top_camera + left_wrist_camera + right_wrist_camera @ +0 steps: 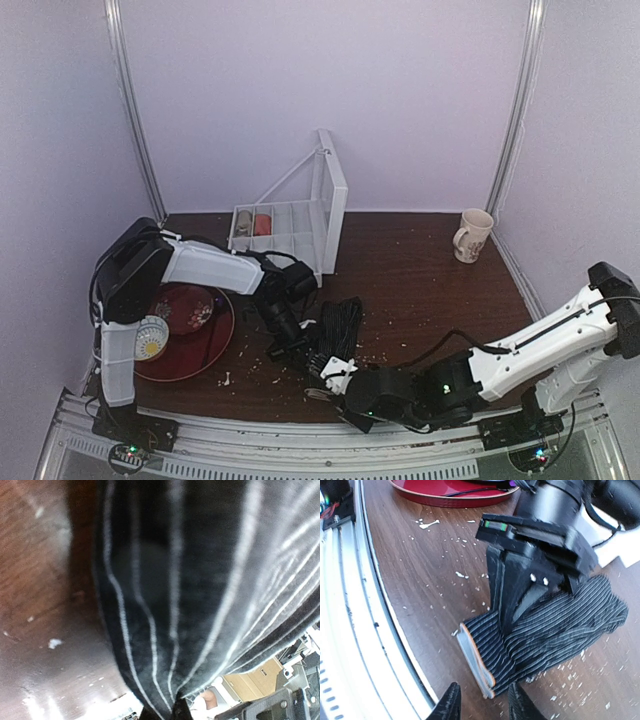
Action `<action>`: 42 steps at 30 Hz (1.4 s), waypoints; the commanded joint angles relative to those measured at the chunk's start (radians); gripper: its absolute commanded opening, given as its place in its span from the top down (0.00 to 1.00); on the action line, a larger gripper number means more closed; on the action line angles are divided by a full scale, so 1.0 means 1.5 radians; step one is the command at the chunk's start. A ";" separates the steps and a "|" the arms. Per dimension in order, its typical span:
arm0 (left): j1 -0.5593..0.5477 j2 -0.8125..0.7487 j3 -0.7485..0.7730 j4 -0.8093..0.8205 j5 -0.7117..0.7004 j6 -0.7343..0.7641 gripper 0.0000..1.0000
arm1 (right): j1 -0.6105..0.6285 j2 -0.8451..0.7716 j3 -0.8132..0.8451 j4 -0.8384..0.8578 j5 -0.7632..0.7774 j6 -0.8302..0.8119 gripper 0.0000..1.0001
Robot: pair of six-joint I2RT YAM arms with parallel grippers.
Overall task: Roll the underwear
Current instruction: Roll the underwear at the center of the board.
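the underwear (555, 630) lies in a narrow, bunched strip on the counter (420, 270), close to the middle of its near edge. the left claw (507, 625) comes down on it from above and sits on the strip a little way in from its near end. its fingers are pressed together, pinching a fold of the striped cloth; in the left wrist view the fabric fills more than half of the picture and the stripes gather at the fingertips. the right claw (482, 700) sits just beside the near end of the strip, on the side toward the near edge. its fingers are spread with nothing between them, and the pale hem lies just ahead of the tips.

the left arm reaches from the near left corner with its elbow raised, passes over a red plate (190, 330) and tips its wrist down at the cloth. the right arm stretches low from the near right corner, running leftward along the near edge.

the long axis of the underwear runs from the near edge toward the far edge. the light hem end points at the near edge and the dark, looser end points away.
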 commanded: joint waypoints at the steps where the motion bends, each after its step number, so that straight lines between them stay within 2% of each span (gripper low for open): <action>1: 0.005 0.009 0.005 0.003 0.020 0.014 1.00 | 0.005 0.048 0.037 -0.011 0.058 -0.089 0.68; 4: 0.006 0.009 0.000 0.008 0.024 0.012 1.00 | 0.006 0.071 0.049 -0.002 0.059 -0.112 0.63; 7: 0.009 0.009 -0.007 0.008 0.024 0.013 1.00 | 0.008 0.097 0.054 0.009 0.070 -0.131 0.54; 23: 0.016 0.018 -0.019 0.018 0.036 0.009 1.00 | 0.008 0.186 0.092 0.046 0.099 -0.162 0.38; 42: 0.018 0.024 -0.019 0.018 0.043 0.002 1.00 | 0.000 0.241 0.092 0.063 0.132 -0.149 0.35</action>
